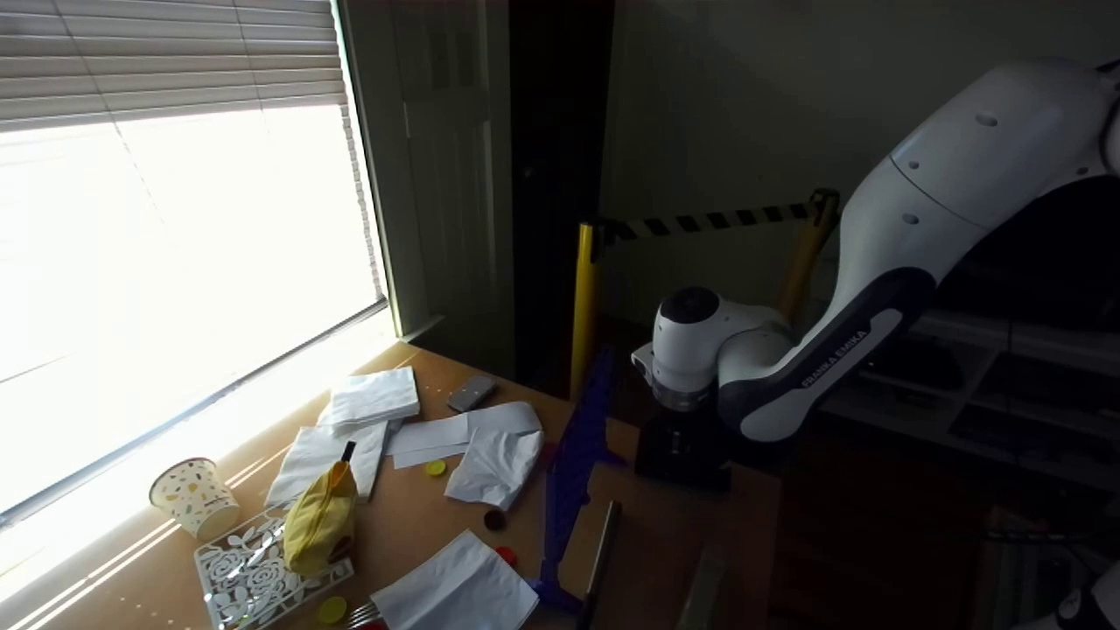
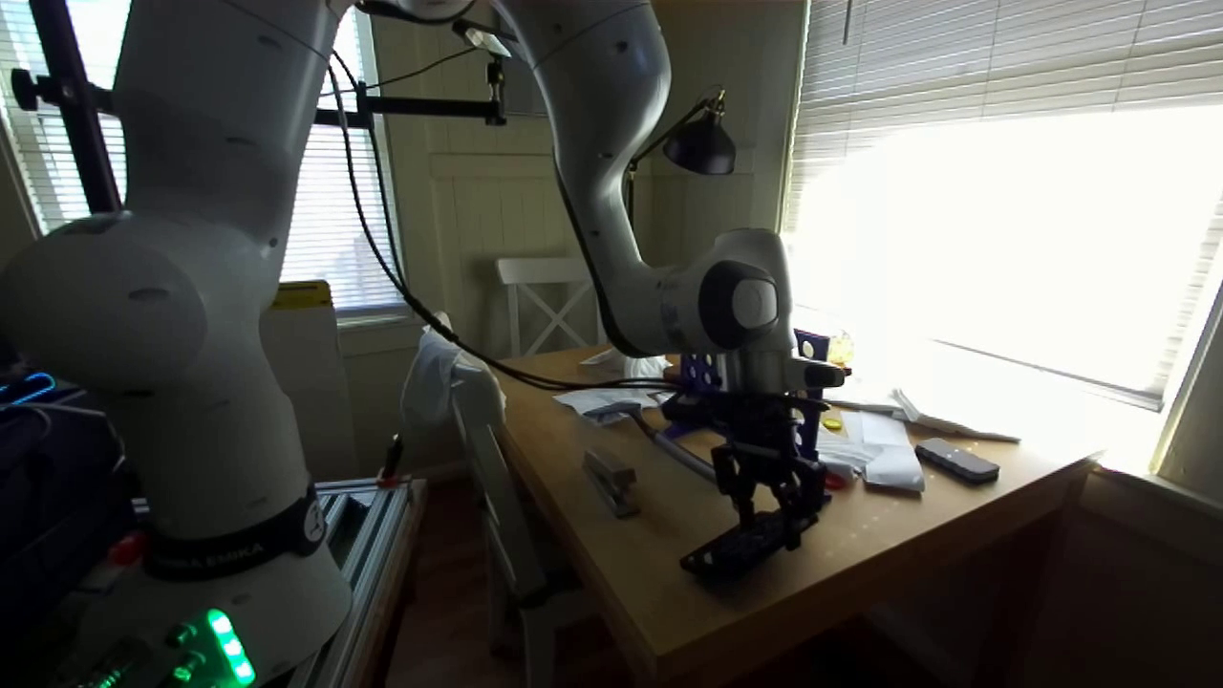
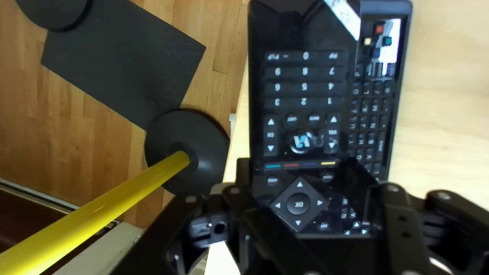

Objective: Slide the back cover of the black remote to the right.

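Black, glossy remote (image 3: 323, 110) bares its letter keys (image 3: 369, 107).

1. In an exterior view, looking down across the wooden table (image 1: 411, 525), with the window (image 1: 192, 245) at nine o'clock.
2. In an exterior view, facing roughly back, near the Franka base (image 2: 291, 602) at eight o'clock.
3. In the wrist view, looking steeply down, close over the black remote (image 3: 301, 126).
4. In both exterior views, sharing table, window, Franka arm (image 1: 884, 236).

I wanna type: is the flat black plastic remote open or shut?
Open: in the wrist view, the remote shows letter keys beside number buttons.
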Robot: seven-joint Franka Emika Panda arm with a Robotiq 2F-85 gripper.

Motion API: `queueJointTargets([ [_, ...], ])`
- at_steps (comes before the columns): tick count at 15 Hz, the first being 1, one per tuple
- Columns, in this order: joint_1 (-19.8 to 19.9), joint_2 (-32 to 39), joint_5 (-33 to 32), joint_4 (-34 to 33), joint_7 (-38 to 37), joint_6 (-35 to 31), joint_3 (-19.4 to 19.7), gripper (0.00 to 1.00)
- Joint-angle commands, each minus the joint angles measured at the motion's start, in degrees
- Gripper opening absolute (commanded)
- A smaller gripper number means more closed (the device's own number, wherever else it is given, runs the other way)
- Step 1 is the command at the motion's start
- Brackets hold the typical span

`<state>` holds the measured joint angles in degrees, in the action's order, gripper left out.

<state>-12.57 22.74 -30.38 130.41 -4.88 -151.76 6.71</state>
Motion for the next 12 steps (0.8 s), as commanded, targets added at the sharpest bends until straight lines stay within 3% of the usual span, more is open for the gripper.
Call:
queueJointTargets([
  [1,-3.6,-3.2,-10.0,2.0,-9.9,0.0,4.6,0.36],
  [6,-4.9,-5.7,-28.1,1.5,-26.0,3.4,6.3,0.36],
  [12,-1.9,-3.9,-41.3,-0.6,-36.2,13.1,0.5,0.36],
])
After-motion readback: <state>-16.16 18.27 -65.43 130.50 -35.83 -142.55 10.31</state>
